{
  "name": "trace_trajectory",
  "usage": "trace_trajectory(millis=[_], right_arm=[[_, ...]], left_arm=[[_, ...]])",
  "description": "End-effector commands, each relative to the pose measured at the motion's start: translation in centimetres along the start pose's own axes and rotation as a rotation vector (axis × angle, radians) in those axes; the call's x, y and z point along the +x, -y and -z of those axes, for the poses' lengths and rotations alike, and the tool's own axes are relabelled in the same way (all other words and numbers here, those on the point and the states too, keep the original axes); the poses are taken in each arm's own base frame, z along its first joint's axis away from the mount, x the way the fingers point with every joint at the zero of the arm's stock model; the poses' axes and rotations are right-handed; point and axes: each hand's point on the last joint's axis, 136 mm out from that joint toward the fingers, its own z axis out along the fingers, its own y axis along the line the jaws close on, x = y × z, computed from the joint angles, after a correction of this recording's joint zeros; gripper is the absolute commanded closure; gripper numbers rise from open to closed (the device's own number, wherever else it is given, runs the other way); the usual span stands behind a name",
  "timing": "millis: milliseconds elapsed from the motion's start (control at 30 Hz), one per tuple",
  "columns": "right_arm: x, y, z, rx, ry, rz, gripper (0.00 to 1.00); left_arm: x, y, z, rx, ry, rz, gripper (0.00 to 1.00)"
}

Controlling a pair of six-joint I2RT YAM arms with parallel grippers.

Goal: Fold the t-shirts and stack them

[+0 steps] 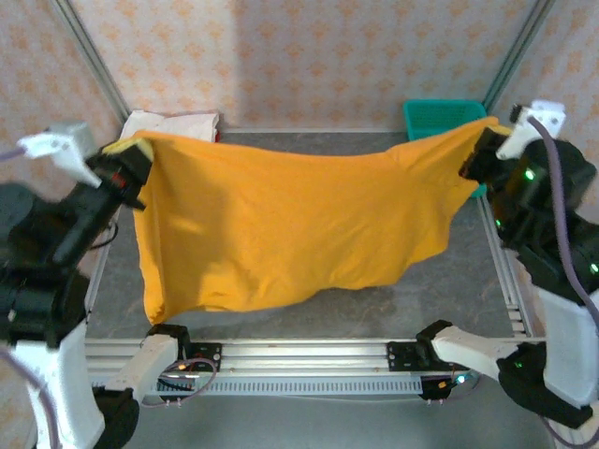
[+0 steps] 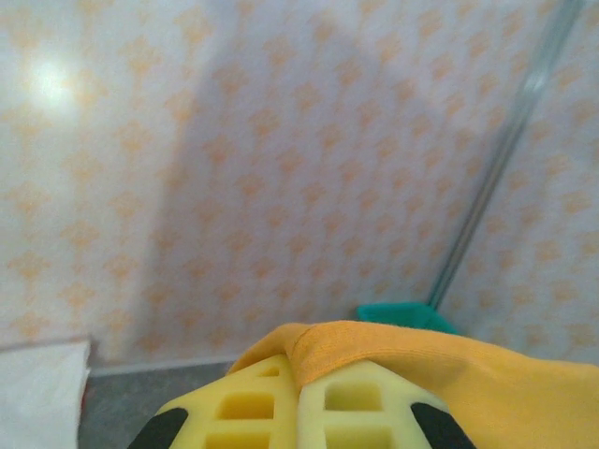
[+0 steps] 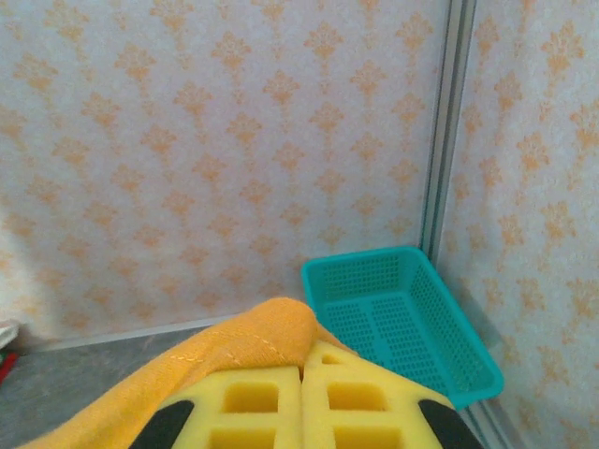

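Wallpaper with a pale orange motif closes in the back and sides of the cell, and below it lies a grey desk (image 1: 449,281) with an aluminium rail (image 1: 309,355) along its near edge. Above the desk the mustard-orange t-shirt (image 1: 281,224) hangs spread wide in the air, strung between the two arms, with its top edge sagging a little in the middle. Its left side drops lowest, toward the near left corner of the desk. Whether the hem touches the surface cannot be told.

The left jaws are closed on the shirt's upper left corner. In the left wrist view the yellow pads (image 2: 243,407) meet with a fold of orange cloth (image 2: 449,374) pinched in the seam between them. The right jaws are likewise clamped on the upper right corner. In the right wrist view their pads (image 3: 248,402) press together, and the orange cloth (image 3: 234,346) is bunched over the tips and trails off to the left.

A white t-shirt (image 1: 178,122) lies at the far left corner of the desk, behind the hanging cloth. A teal basket (image 1: 440,114) stands at the far right corner against the wall, and the right wrist view shows its mesh walls (image 3: 402,318).
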Motion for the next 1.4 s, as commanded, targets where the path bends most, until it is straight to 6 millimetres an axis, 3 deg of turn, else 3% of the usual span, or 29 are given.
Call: trace_trajectory(millis=[0,100,267,400,500,533,600,667,700,833,933,1033,1100,1233,1367], right_arm=[[0.1,-2.8,-6.1,0.069,-0.024,0.105,1.00],[0.8,-5.0,-11.8,0.075,-0.063,0.122,1.00],[3.9,-8.4,-22.0,0.078,-0.144,0.153,1.00],[9.1,-10.9,-30.7,0.098,-0.205,0.180,1.00],[13.7,-12.7,-36.6,0.080,-0.237,0.182,1.00],[14.9,-13.3,-38.2,0.073,-0.236,0.176,1.00],[16.5,-14.0,-40.7,0.068,-0.214,0.158,0.74],[16.7,-14.2,-42.0,0.062,-0.183,0.126,0.44],[16.3,-14.1,-42.1,0.064,-0.170,0.109,0.31],[13.8,-14.1,-39.9,0.024,-0.164,0.078,0.26],[12.6,-13.8,-36.7,-0.008,-0.224,0.054,0.23],[13.0,-13.3,-33.3,-0.023,-0.303,0.037,0.19],[15.0,-13.2,-31.0,-0.058,-0.373,0.004,0.18],[21.7,-12.3,-25.3,-0.107,-0.495,-0.047,0.19],[28.6,-10.5,-19.7,-0.130,-0.640,-0.098,0.24]], left_arm=[[3.6,-4.6,-6.3,-0.106,-0.105,0.020,1.00],[6.8,-7.8,-11.0,-0.148,-0.166,0.054,1.00],[14.6,-15.2,-18.3,-0.268,-0.320,0.099,1.00],[21.5,-21.0,-23.2,-0.353,-0.453,0.124,1.00],[25.6,-24.7,-26.4,-0.394,-0.532,0.124,1.00],[26.9,-26.0,-27.5,-0.413,-0.561,0.120,0.92],[29.4,-28.5,-29.3,-0.448,-0.628,0.121,0.49],[29.9,-29.7,-30.9,-0.462,-0.656,0.130,0.28],[29.4,-30.1,-31.5,-0.470,-0.647,0.134,0.15],[25.8,-29.2,-32.0,-0.483,-0.561,0.160,0.14],[23.9,-26.9,-30.1,-0.495,-0.535,0.141,0.17],[23.7,-23.4,-26.5,-0.505,-0.539,0.111,0.20],[25.2,-21.5,-23.9,-0.511,-0.553,0.121,0.23],[30.3,-17.7,-19.1,-0.453,-0.613,0.216,0.34],[36.2,-12.8,-14.8,-0.379,-0.808,0.160,0.38]])
